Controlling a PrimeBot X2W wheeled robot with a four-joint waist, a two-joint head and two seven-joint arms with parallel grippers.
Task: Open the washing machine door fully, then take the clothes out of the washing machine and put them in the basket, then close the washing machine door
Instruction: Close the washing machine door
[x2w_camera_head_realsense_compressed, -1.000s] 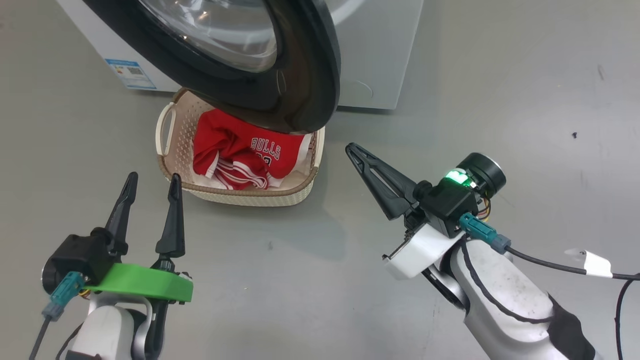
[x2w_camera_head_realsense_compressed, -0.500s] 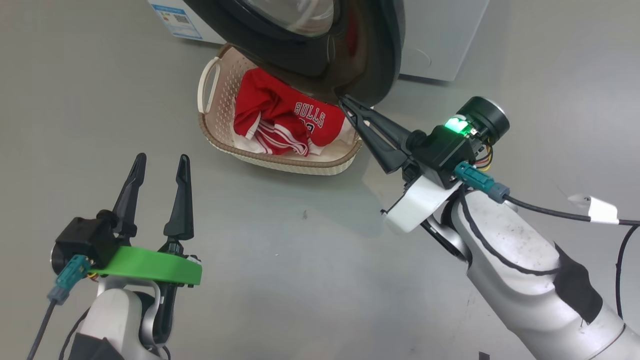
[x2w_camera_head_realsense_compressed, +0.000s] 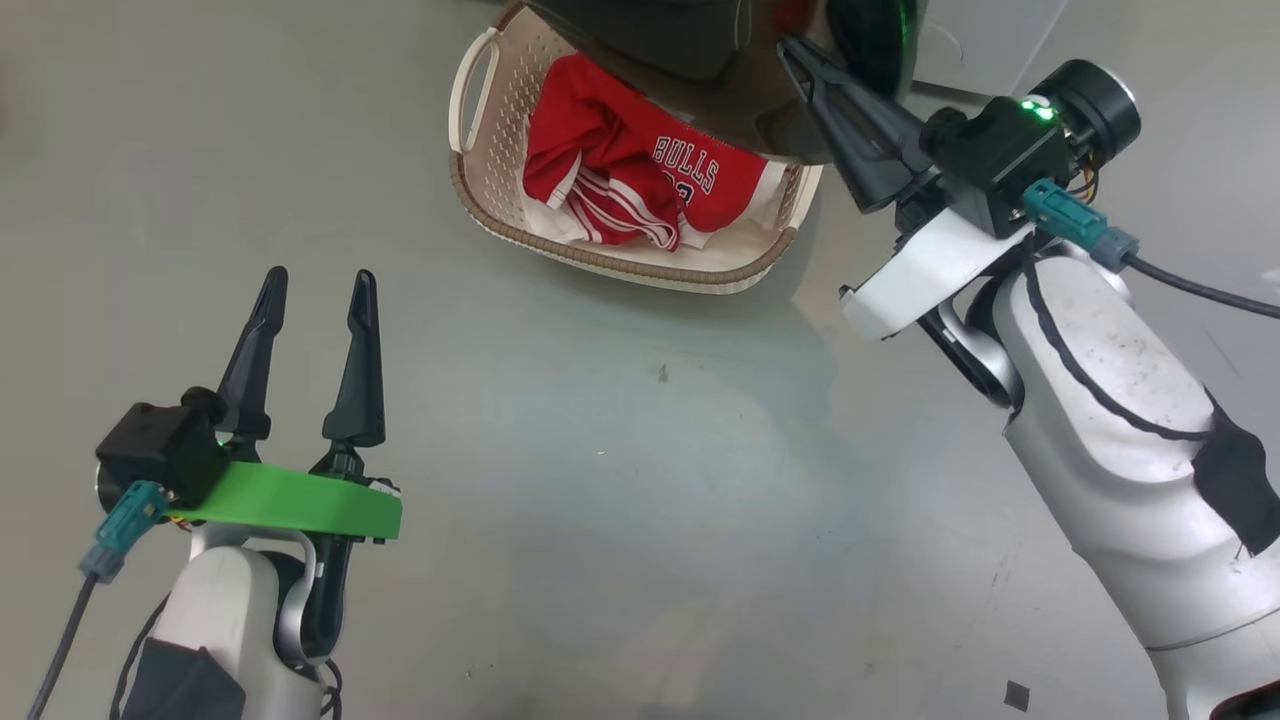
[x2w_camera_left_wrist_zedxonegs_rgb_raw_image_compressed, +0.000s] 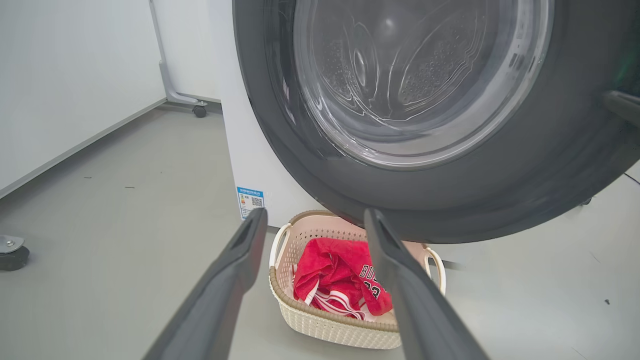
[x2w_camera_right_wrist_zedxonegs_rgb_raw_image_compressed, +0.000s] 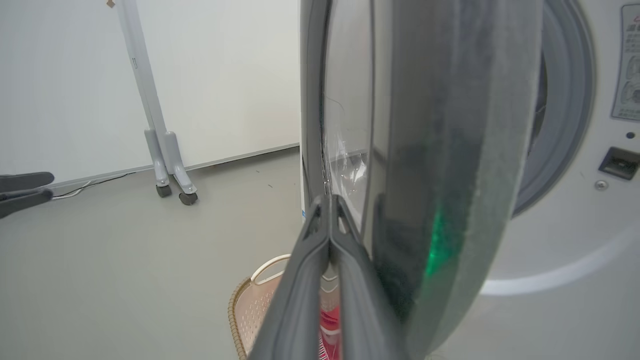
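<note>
The left gripper (x2w_camera_head_realsense_compressed: 317, 280) is held well above the grey floor (x2w_camera_head_realsense_compressed: 600, 500). Its two long dark fingers are spread apart with nothing between them. Ahead of its fingertips and off to its right, well apart from it, stands the small cream plastic basket with perforated sides and a brown woven-look rim (x2w_camera_head_realsense_compressed: 610, 265). Inside it lies the red basketball jersey with white "BULLS" lettering and striped trim (x2w_camera_head_realsense_compressed: 640, 165), bunched over some white fabric. In the left wrist view the basket shows between the two fingers. Above it is the large round washing machine door with its wide glossy black rim and bulging clear glass window (x2w_camera_left_wrist_zedxonegs_rgb_raw_image_compressed: 500, 190), which stands open and overhangs the basket's far side. The right gripper (x2w_camera_head_realsense_compressed: 792, 50) has its fingers pressed together, holding nothing, with the tips lying against the door's black rim over the basket's right end. Past those fingers, to their right, is the big white front-loading washing machine (x2w_camera_right_wrist_zedxonegs_rgb_raw_image_compressed: 550, 250), its grey rubber seal (x2w_camera_right_wrist_zedxonegs_rgb_raw_image_compressed: 565, 125) uncovered.
</note>
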